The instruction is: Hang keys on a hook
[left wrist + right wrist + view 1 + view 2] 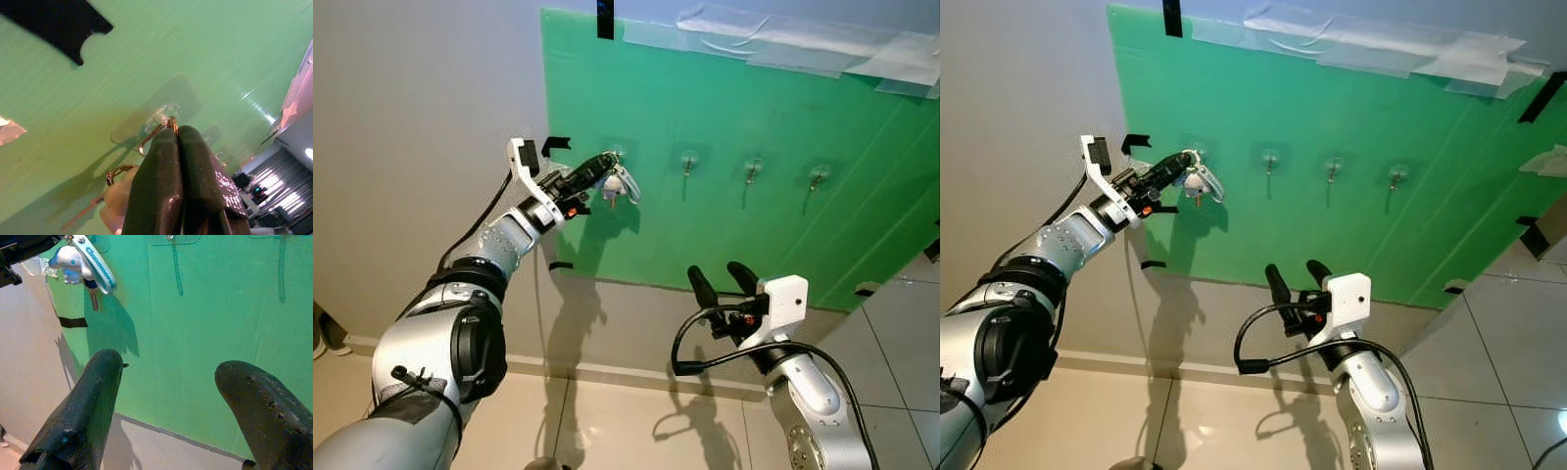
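Green board (724, 196) on wall | keys (615, 184) pinched in closed left tool (603, 166) at leftmost hook (156, 133); right tool (722, 278) spread, empty | risk: ring missed, keys dropped if released early

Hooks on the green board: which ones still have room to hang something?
The three hooks right of the left pincer hang bare, with plain green board under them. The leftmost hook is crowded: the pincer, shut on the keys, is right at it. The right pincer waits open, lower down.

The left arm stretches up to the leftmost hook (619, 155), its left end effector (604, 163) pinched closed there; the right end effector (722, 277) hangs lower, fingers spread.
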You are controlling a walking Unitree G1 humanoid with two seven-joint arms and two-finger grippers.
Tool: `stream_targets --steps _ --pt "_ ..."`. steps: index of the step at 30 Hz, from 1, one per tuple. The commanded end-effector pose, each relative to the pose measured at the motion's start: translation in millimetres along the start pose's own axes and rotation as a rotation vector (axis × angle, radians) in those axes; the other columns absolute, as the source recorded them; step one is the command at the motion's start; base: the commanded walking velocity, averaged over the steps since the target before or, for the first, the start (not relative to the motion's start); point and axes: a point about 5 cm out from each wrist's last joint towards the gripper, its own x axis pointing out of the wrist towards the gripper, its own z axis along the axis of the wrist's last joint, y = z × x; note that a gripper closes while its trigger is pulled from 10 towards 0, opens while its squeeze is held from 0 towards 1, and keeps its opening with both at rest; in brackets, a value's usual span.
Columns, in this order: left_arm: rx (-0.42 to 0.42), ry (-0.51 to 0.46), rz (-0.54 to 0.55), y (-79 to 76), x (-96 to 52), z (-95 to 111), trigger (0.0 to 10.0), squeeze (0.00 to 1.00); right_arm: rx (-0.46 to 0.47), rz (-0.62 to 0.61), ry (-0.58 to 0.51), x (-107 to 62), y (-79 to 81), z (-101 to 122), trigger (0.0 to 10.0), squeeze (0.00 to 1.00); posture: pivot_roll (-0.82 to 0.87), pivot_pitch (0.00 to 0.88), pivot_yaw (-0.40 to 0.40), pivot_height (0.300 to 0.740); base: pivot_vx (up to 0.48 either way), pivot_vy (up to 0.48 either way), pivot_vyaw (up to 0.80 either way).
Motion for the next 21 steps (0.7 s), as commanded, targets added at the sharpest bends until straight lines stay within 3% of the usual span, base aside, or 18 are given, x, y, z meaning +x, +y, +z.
stream_targets --steps 1,6,11,21 --pt "-0.061 -0.002 0.038 2.8 -0.8 -3.9 10.0 0.0 -0.022 0.006 0.01 0.2 -1.1 1.4 10.0 0.0 -0.05 0.0 -0.047 0.74 0.0 0.0 0.0" --pt "-0.092 0.001 0.056 4.3 -1.0 -8.9 10.0 0.0 -0.024 0.006 0.012 0.5 -1.1 1.3 10.0 0.0 -0.05 0.0 -0.046 0.74 0.0 0.0 0.0" --pt "-0.04 0.026 0.019 1.2 1.6 -11.9 10.0 0.0 -0.025 0.001 0.012 0.1 -1.1 1.1 10.0 0.0 -0.05 0.0 -0.042 0.74 0.0 0.0 0.0" --pt "-0.055 0.031 0.044 4.1 -0.8 -14.9 10.0 0.0 -0.026 0.002 0.016 0.8 -0.7 0.5 10.0 0.0 -0.05 0.0 -0.042 0.74 0.0 0.0 0.0"
